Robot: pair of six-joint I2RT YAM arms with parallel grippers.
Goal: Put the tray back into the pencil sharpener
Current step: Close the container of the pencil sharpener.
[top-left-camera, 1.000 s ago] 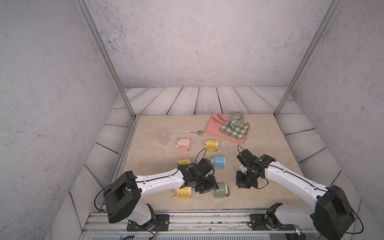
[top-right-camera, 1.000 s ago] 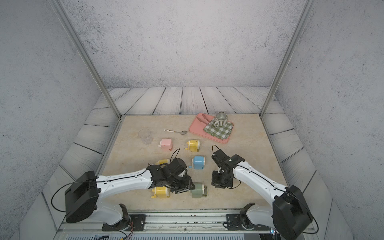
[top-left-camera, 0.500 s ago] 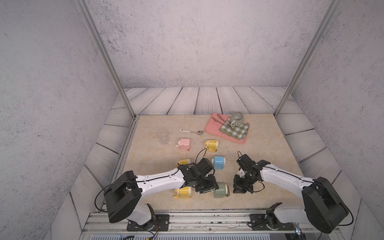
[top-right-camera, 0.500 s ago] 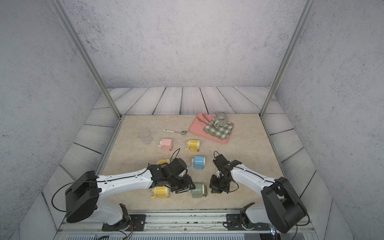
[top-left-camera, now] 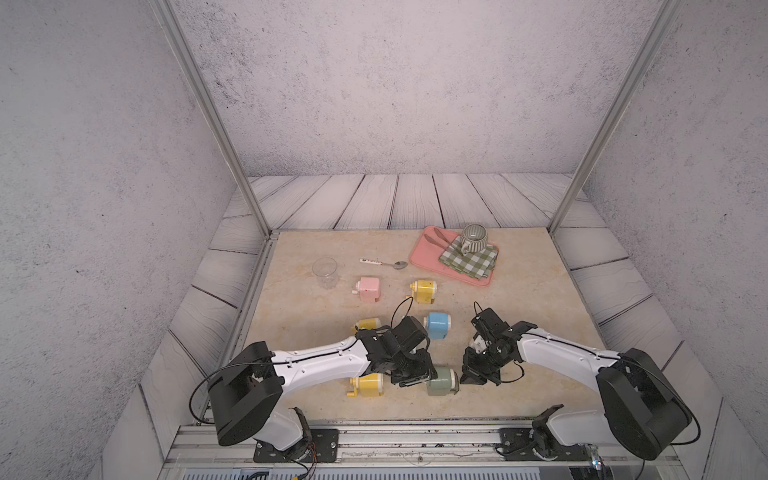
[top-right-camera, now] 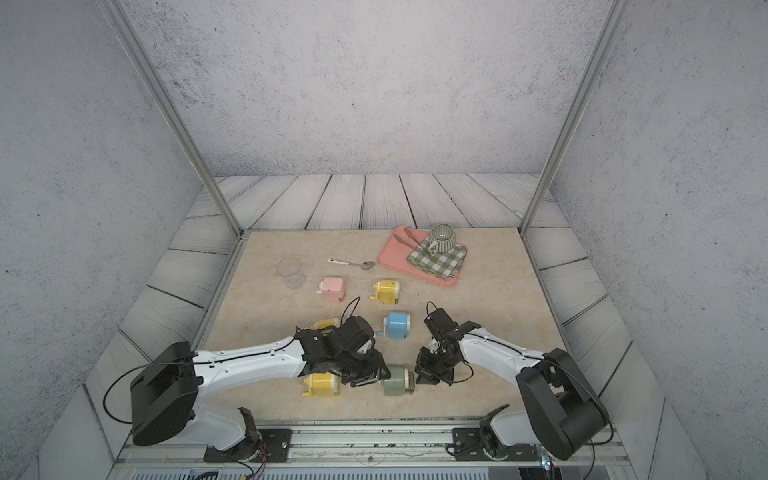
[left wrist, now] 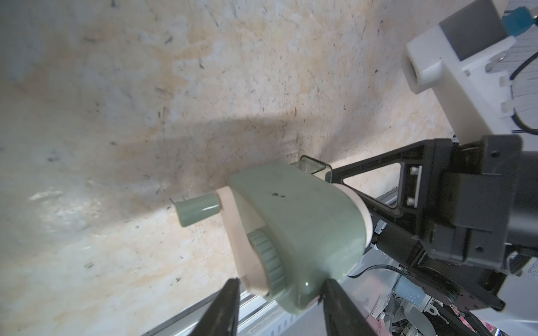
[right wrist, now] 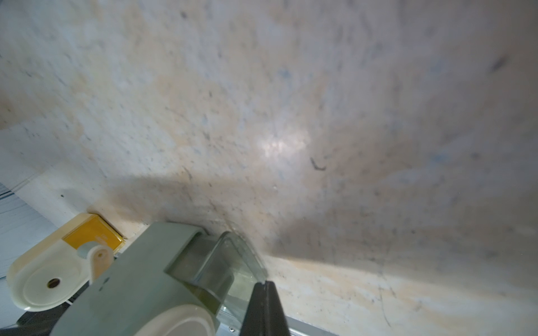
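Steadying the green pencil sharpener (top-left-camera: 442,380) near the front edge of the table (top-left-camera: 498,399), I am clamping my left gripper (left wrist: 283,305) around its body.
My right gripper (right wrist: 263,293), jaws pressed together, is touching the clear tray (right wrist: 233,261), which is sitting partly inside the sharpener's slot.

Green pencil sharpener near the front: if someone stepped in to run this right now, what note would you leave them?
Left gripper: closed on the sage-green pencil sharpener, near the front edge of the beige tabletop.
Right gripper: shut, tips against the clear plastic tray.
Done: tray is partly in its slot, outer end sticking out.
To do: push it flush, then release both.
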